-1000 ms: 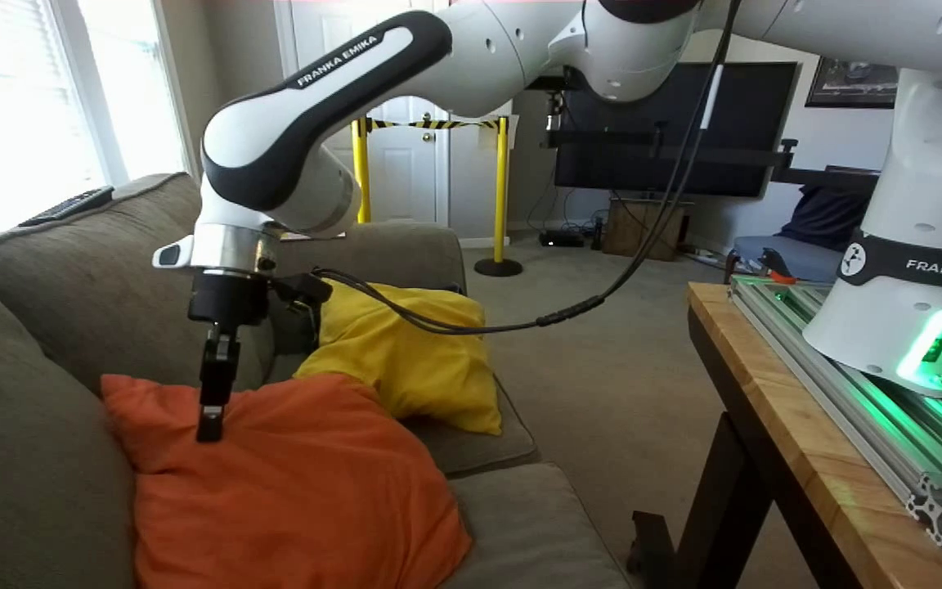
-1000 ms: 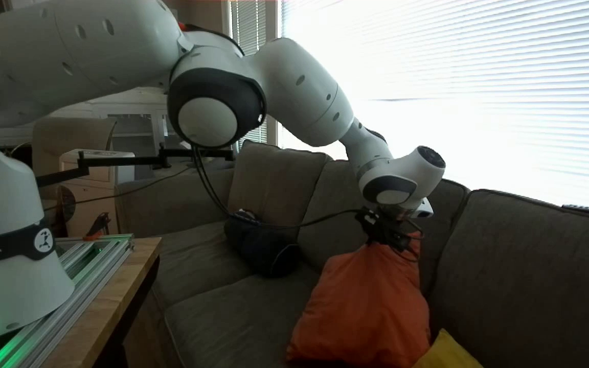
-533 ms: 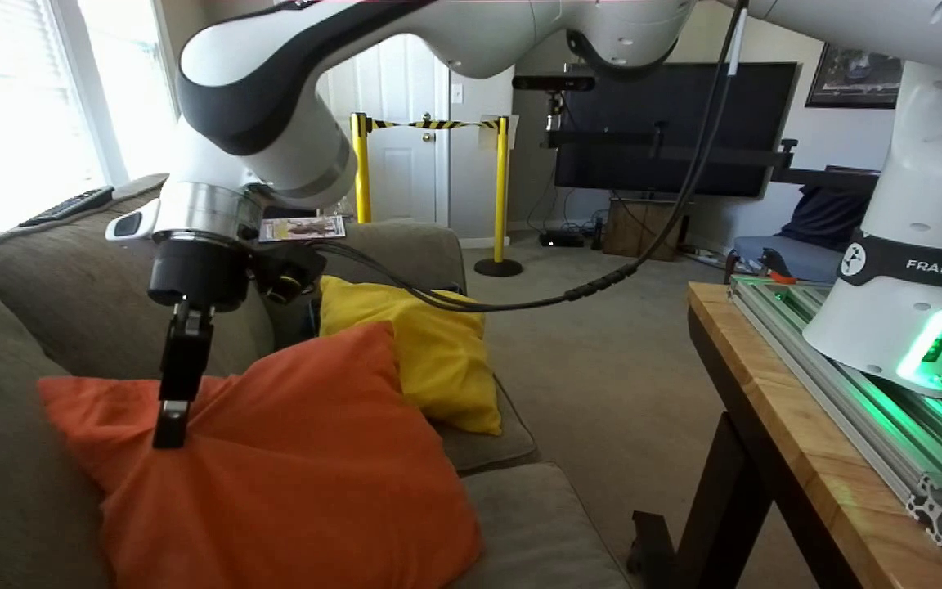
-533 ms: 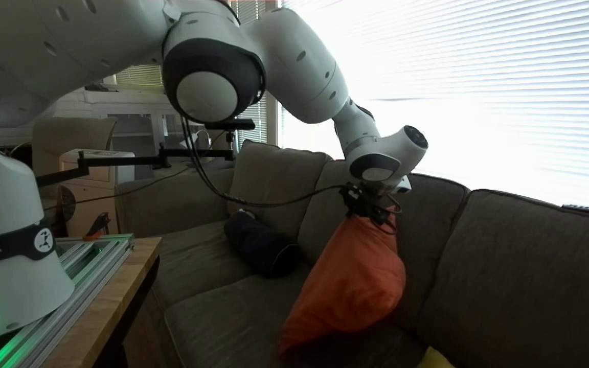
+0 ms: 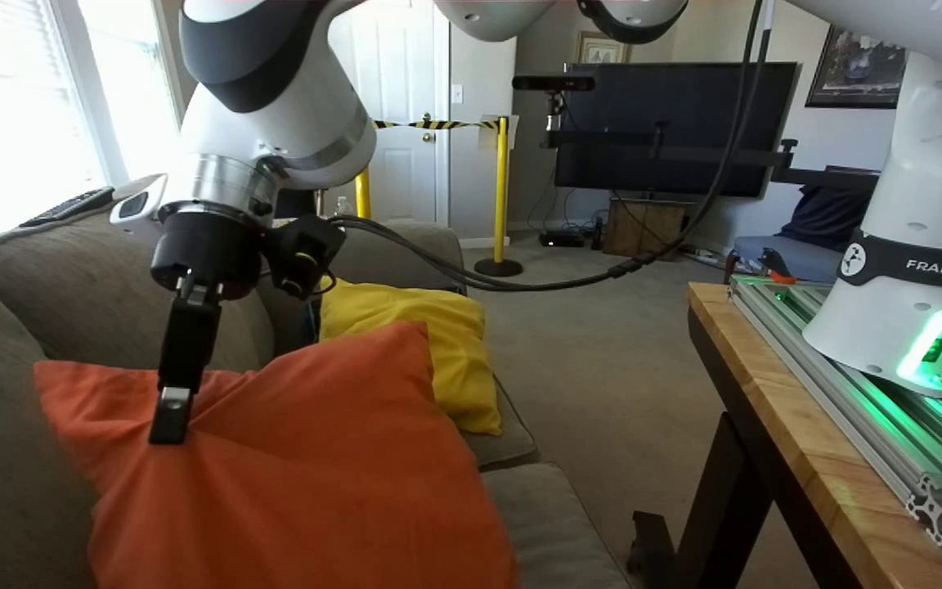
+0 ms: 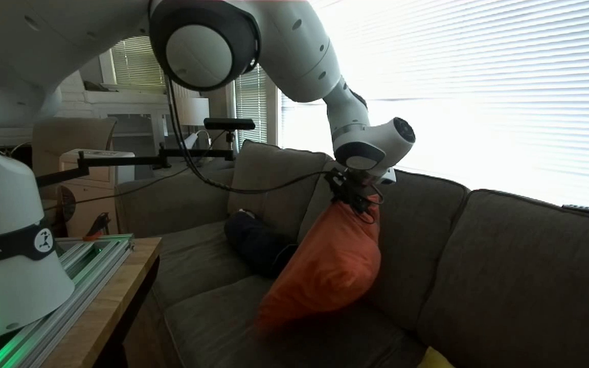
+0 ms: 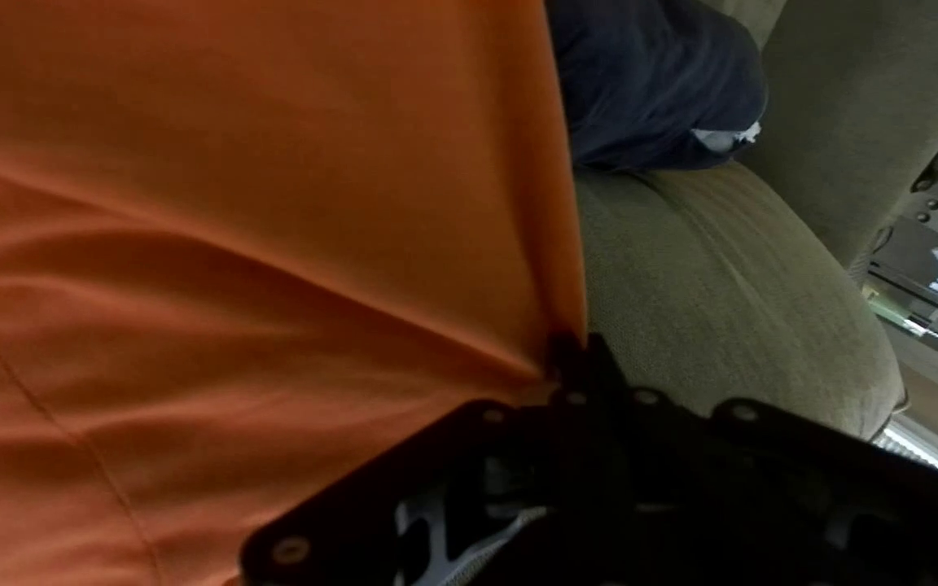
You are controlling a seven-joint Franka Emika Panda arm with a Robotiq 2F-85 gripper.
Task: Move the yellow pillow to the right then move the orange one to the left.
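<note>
The black two-finger Robotiq gripper [image 5: 170,421] points downward at a marked tilt, its jaws drawn together on a pinched fold of cloth; in the wrist view, creases radiate from the pinch. The fold belongs to the orange-red, squarish, soft fabric pillow [image 5: 316,474], which hangs tilted over the grey-brown fabric sofa [image 6: 509,255]. Whether its lowest corner touches the seat [image 6: 207,301] cannot be told.

CAUTION: the pinch appears to take in little more than the cover near one edge. A jerk, or drag against the seat, may pull the cloth free and drop the pillow short of its place.

The thin black cable [image 5: 634,264] loops close to the pinched edge. Slack here may catch the pillow on release.

The dark navy, rounded fabric bundle [image 6: 256,245] lies on the seat toward the robot's left; contact with the orange-red pillow cannot be confirmed. If the carry runs low, the pillow may strike the bundle or settle propped upon it.

The bright yellow, squarish, rumpled fabric pillow [image 5: 459,343] rests on the seat toward the robot's right, apart from the gripper. Its position suggests the first step is complete and the second in hand; a stray swing right may shove it out of place
</note>
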